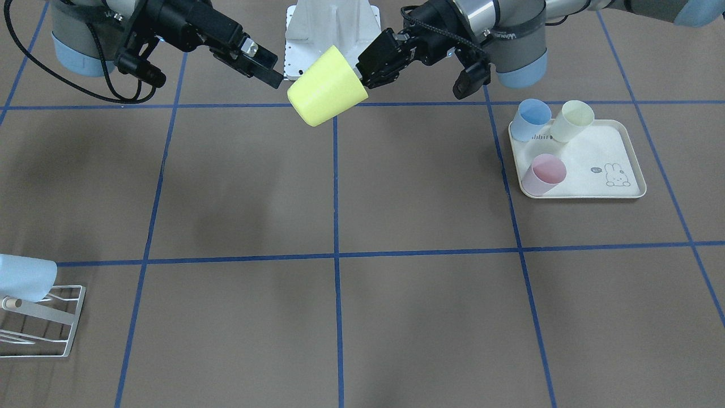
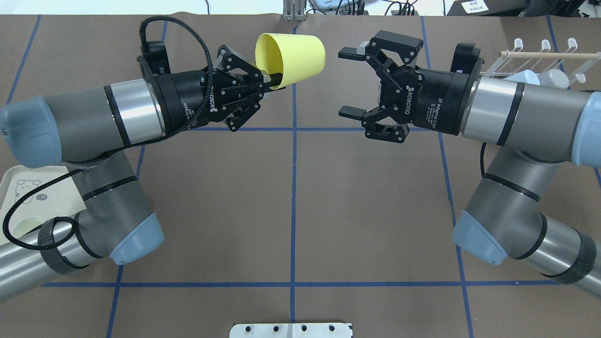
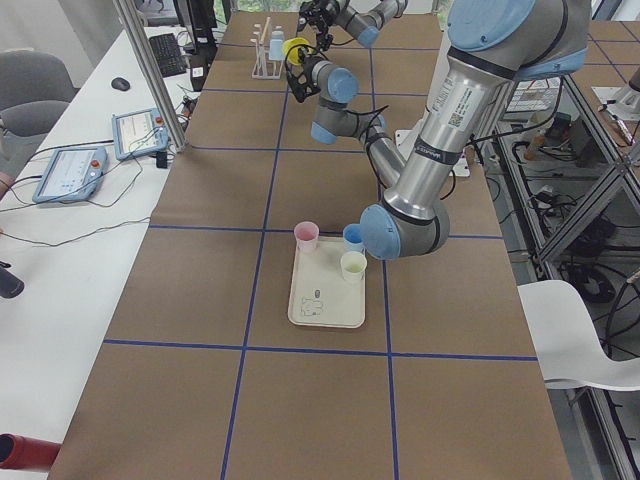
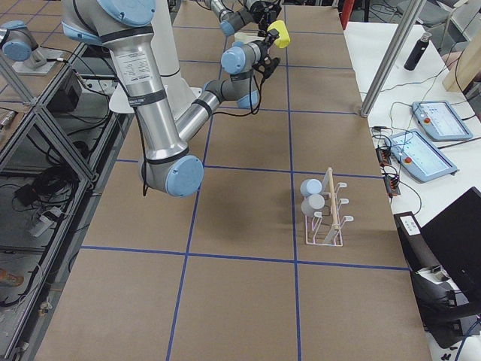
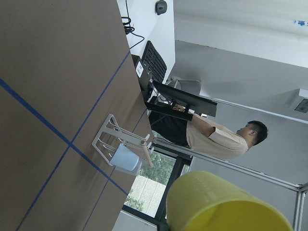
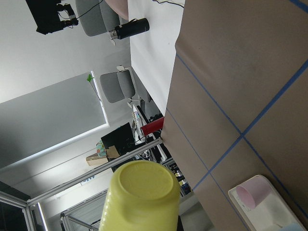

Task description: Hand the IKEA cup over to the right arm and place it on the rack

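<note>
The yellow IKEA cup (image 1: 327, 86) hangs on its side in the air over the far middle of the table. My left gripper (image 2: 270, 80) is shut on the yellow cup's (image 2: 293, 58) rim, one finger inside the mouth. The cup's base points at my right gripper (image 2: 348, 82), which is open, empty and a short gap away. The right wrist view shows the cup's base (image 6: 142, 195) straight ahead. The white wire rack (image 1: 51, 314) stands far off at the table's right end and also shows in the overhead view (image 2: 549, 54).
The rack holds a pale blue cup (image 1: 22, 277). A cream rabbit-print tray (image 1: 612, 147) on the robot's left holds a blue cup (image 1: 532, 119), a pale yellow cup (image 1: 572, 120) and a pink cup (image 1: 544, 174). A person sits beyond the rack's end.
</note>
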You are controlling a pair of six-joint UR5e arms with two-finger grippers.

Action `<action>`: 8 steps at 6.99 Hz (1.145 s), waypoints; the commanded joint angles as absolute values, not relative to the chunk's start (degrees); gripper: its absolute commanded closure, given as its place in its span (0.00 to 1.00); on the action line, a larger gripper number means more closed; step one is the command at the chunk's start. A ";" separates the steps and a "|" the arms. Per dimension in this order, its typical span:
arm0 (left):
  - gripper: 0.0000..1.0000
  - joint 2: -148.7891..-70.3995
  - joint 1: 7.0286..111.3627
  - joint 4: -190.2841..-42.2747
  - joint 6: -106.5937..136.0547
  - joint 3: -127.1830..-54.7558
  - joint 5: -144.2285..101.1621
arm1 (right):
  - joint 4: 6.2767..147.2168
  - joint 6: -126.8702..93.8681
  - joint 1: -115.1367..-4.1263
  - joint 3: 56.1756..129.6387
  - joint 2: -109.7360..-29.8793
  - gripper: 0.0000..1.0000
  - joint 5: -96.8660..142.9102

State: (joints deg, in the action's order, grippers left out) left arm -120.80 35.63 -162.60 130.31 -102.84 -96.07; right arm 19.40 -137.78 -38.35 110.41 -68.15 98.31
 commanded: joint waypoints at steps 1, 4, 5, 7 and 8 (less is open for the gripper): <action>1.00 -121.11 34.63 -162.60 130.34 -102.92 -96.15 | 19.42 -138.51 -36.57 109.78 -66.54 0.01 95.20; 1.00 -121.11 33.84 -162.68 130.43 -103.53 -96.24 | 19.42 -138.78 -36.47 109.16 -65.92 0.01 95.10; 1.00 -121.11 33.40 -162.77 130.34 -103.54 -96.24 | 19.51 -138.78 -36.47 108.99 -65.83 0.01 94.75; 1.00 -121.11 32.61 -162.86 130.34 -103.54 -96.24 | 19.42 -139.65 -36.47 108.98 -65.92 0.01 94.40; 1.00 -121.11 32.69 -162.95 130.34 -103.71 -96.24 | 19.51 -139.75 -36.47 108.98 -65.92 0.01 94.22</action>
State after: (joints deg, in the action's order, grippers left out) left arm -121.09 32.79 -162.87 130.34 -103.59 -96.24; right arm 19.45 -139.49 -36.48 108.99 -65.89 94.48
